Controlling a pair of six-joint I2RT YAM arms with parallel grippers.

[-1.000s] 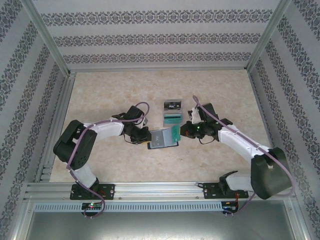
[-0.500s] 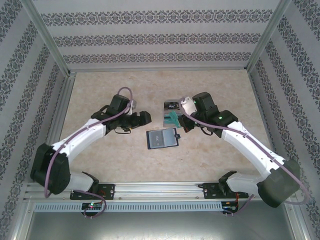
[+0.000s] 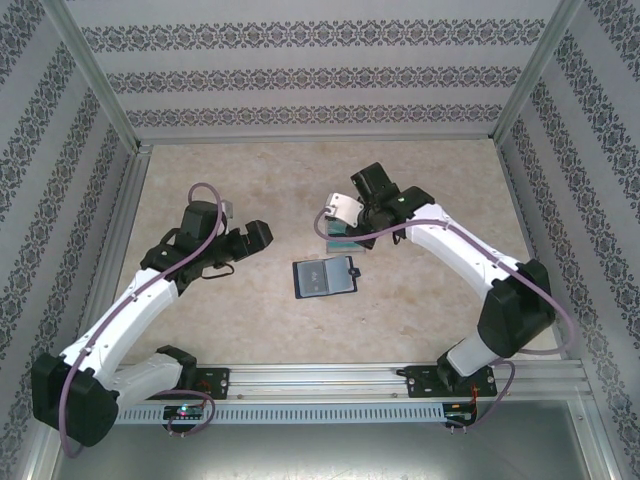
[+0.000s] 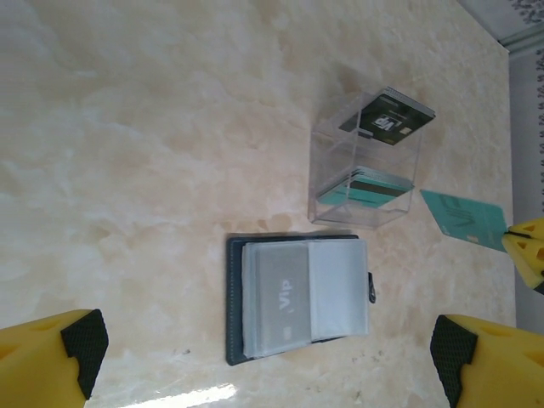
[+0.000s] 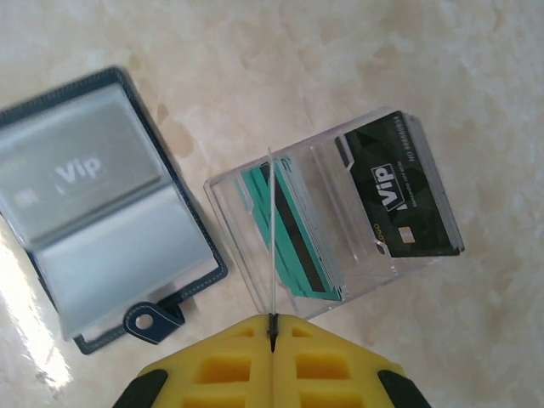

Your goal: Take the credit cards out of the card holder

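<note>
The slate-blue card holder (image 3: 323,277) lies open on the table, its clear sleeves up and its clasp tab (image 5: 153,321) at one edge. A silvery-grey Vip card (image 4: 280,297) sits in one sleeve. My right gripper (image 5: 271,327) is shut on a teal card (image 4: 463,219), which it holds edge-on over a clear box (image 5: 340,221). The box holds teal cards (image 5: 293,229) and a dark Vip card (image 5: 395,195). My left gripper (image 3: 255,238) hangs open to the left of the holder, with nothing between its fingers (image 4: 51,357).
The clear box (image 3: 345,240) stands just behind the holder, partly under the right wrist. Marbled table surface (image 3: 250,180) spreads around both. Patterned walls and a metal frame (image 3: 130,200) close in the sides and back.
The right gripper drew the teal card out of the holder and carried it back over the clear box. The left gripper let go of the holder and withdrew to the left.
</note>
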